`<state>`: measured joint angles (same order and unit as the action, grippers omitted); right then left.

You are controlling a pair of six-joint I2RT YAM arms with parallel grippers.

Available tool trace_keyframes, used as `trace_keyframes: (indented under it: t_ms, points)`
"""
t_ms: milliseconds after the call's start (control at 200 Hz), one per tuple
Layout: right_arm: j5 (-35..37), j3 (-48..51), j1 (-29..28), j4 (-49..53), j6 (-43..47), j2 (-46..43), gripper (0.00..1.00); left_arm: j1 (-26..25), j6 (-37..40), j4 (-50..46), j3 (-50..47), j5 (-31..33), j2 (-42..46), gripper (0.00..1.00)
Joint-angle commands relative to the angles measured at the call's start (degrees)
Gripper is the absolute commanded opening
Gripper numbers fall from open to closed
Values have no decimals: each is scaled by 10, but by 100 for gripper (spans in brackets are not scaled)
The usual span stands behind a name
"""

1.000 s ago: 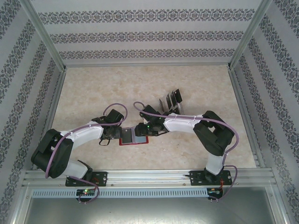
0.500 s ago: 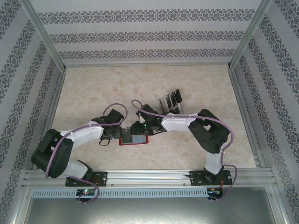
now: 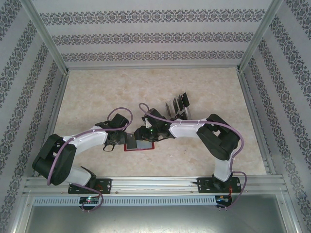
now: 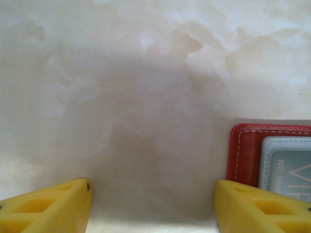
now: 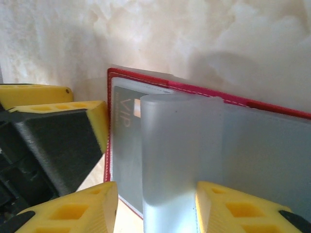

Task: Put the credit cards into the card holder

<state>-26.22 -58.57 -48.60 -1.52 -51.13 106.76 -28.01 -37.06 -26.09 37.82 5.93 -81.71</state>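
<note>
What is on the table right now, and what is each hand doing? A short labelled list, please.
table: pale marbled top
wallet: red, lying open, grey inside up
rack: clear, behind the wallet, dark cards standing in it
left hand: open, nothing between its fingers, beside the wallet's edge
right hand: over the wallet, a pale frosted card between its fingers; grip unclear
</note>
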Motion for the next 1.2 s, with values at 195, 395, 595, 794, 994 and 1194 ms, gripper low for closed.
trace_keyframes:
  t_ms: [195, 395, 595, 794, 994, 1194]
  points:
    - [-14, -8, -8, -17, -13, -21, 46, 2, 8, 43, -12, -28, -22, 67]
    - [-22, -16, -12, -29, -23, -6, 46, 2, 7, 44, -12, -28, -21, 67]
    - [-19, -20, -23, -25, -25, -16, 46, 2, 7, 41, -12, -28, -16, 67]
    - [-19, -21, -25, -26, -27, -9, 46, 2, 4, 37, -11, -20, -11, 67]
    - [-21, -35, -29, -26, -27, 12, 46, 17, -8, -10, -9, 33, 47, 69]
    - [-21, -47, -29, -21, -25, 21, 46, 50, -4, -43, -12, 48, 125, 70]
